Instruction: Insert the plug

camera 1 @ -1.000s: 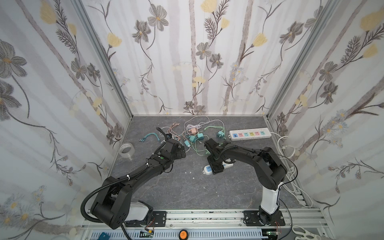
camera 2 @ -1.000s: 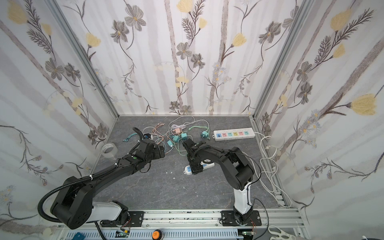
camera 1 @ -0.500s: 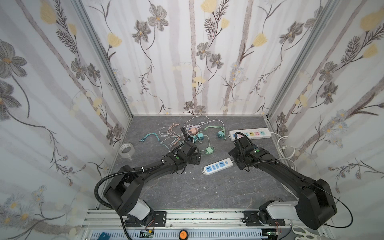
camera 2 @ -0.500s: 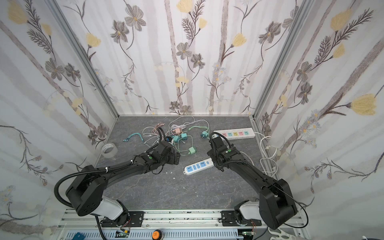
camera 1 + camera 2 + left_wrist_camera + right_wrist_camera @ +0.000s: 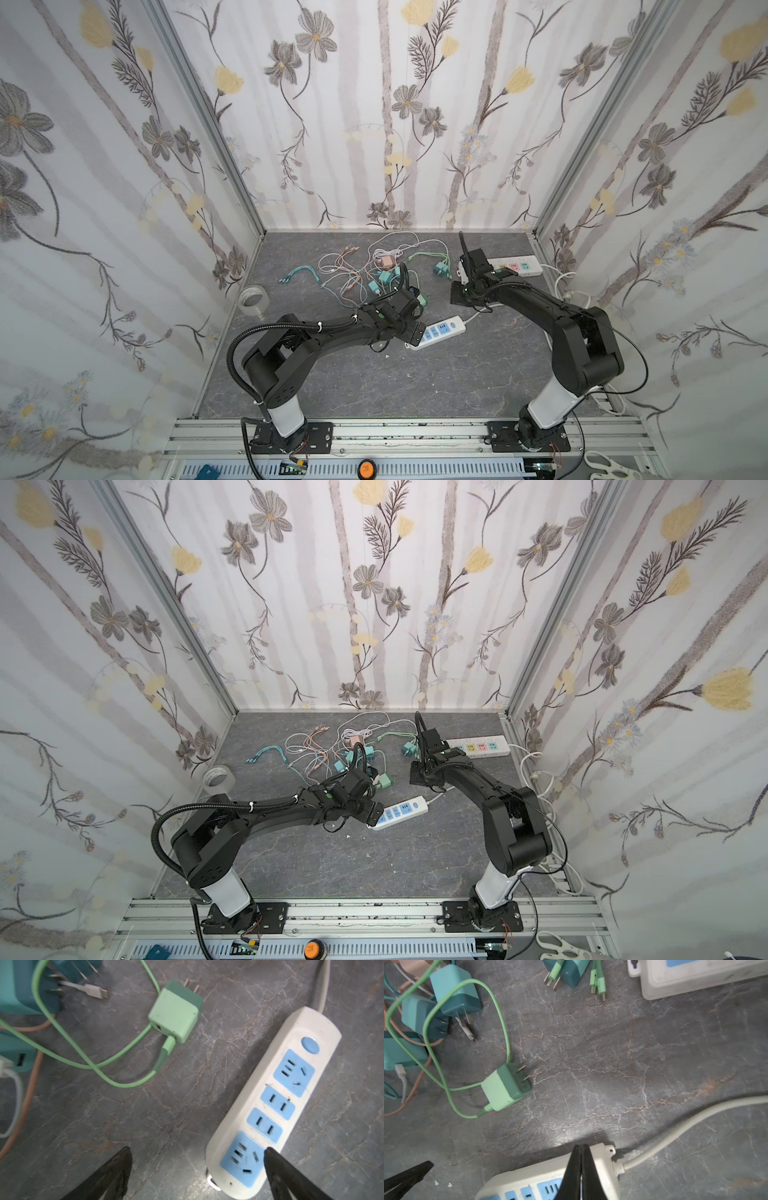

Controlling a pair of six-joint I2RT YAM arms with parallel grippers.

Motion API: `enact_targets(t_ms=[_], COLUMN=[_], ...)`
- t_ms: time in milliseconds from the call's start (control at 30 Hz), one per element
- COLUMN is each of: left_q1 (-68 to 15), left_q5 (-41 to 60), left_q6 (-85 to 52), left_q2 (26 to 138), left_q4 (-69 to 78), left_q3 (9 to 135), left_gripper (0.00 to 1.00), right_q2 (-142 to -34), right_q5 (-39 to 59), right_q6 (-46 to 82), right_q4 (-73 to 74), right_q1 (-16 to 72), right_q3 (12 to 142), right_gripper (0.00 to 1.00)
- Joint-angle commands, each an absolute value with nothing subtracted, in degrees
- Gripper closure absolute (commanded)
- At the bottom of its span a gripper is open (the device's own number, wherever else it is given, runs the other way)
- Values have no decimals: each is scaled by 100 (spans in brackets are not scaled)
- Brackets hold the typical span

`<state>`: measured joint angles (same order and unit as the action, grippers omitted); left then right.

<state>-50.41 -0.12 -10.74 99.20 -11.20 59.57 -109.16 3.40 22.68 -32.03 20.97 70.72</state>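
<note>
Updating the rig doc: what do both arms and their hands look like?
The left arm and right arm are black links on a white base segment, with a green light near each wrist. A black corrugated hose loops along the left arm; a thin black cable trails the right. The left hand and right hand have black fingers tapering to points.

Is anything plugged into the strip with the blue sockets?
No: in the left wrist view all four sockets of the strip are empty.
</note>
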Motion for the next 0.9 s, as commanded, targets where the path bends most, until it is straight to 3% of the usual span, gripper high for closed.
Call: enact_targets(t_ms=[0,300,667,867], left_q1=[-5222,-5244,-5164,-5165], left_q5=[349,-24,721,1600], left_q6=[-780,-781,-765,-813], left_q2=[10047,10200,10221,10263], left_q4=[-1487,-1399,-1260,-1173], left_q3=[6125,6191,5978,5874], left_gripper=[0,0,0,0], right_q2=[-11437,-11858,-11475,-11204], right_q5=[514,308,811,1011], right_q6=[1571,1886,2380,2632], right_q4=[-3801,-4122,-3809,-3633], right_q1=[2086,2088,2158,2419], right_q3=[7558,7585,6706,6224], right_gripper=[100,100,100,86])
